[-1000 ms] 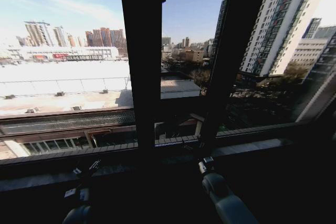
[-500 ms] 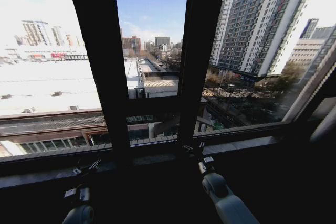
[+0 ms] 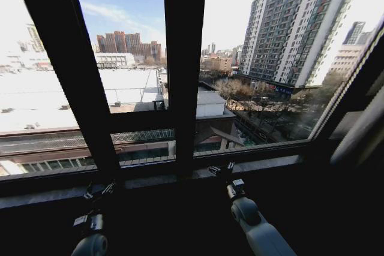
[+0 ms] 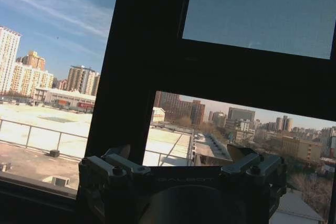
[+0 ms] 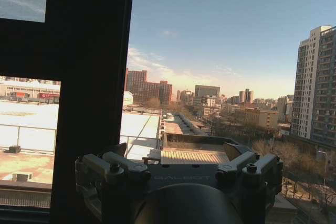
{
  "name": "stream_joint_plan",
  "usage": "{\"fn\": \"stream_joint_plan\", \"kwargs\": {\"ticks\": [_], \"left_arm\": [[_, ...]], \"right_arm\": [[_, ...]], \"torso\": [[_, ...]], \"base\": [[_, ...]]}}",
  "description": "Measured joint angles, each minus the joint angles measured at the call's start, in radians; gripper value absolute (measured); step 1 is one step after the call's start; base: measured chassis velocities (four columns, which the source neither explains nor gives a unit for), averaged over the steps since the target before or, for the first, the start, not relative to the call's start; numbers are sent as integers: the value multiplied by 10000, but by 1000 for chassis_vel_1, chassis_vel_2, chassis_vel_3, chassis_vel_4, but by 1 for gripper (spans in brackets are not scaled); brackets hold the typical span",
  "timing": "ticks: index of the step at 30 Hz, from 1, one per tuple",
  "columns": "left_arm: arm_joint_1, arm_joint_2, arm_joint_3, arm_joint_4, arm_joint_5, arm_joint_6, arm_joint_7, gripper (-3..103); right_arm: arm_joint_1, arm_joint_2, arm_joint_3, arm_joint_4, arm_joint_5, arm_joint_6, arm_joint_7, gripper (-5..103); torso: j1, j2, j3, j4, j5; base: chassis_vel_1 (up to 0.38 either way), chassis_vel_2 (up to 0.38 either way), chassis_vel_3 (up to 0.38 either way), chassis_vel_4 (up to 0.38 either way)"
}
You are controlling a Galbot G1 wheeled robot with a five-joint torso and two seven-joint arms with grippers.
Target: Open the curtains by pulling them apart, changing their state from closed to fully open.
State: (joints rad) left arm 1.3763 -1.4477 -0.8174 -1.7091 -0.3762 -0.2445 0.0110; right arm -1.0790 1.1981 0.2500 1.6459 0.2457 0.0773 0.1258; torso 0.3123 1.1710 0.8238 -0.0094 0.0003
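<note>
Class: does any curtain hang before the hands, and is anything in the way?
No curtain fabric hangs ahead. The left hand and right hand, both open, sit low before the sill, facing black window frame bars; nothing visible stands between.

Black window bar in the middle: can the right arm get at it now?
Probably yes: the right claw sits low by the sill, close beside the foot of the black window bar, nothing visible between them.

Matt black window frame bars (image 3: 183, 70); dark metal left gripper (image 4: 181, 156) body.
</note>
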Motion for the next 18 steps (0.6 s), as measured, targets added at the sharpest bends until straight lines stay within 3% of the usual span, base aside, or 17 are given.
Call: {"fn": "stream_joint_plan", "kwargs": {"ticks": [5,12,18], "left_arm": [[0,0,0,0,0,0,0,100],[-1,7,-15,1,0,0,-8,100],[-1,5,-7,0,0,0,-6,100]], "right_arm": [[0,0,0,0,0,1,0,100],[0,7,-8,1,0,1,-2,100],[0,5,-6,1,0,1,-1,100]], "torso": [[0,0,0,2,1],[3,0,0,14,-6],[3,0,1,4,0]], "base": [[-47,-91,102,48],[41,17,-39,-22],[64,-57,-64,58]]}}
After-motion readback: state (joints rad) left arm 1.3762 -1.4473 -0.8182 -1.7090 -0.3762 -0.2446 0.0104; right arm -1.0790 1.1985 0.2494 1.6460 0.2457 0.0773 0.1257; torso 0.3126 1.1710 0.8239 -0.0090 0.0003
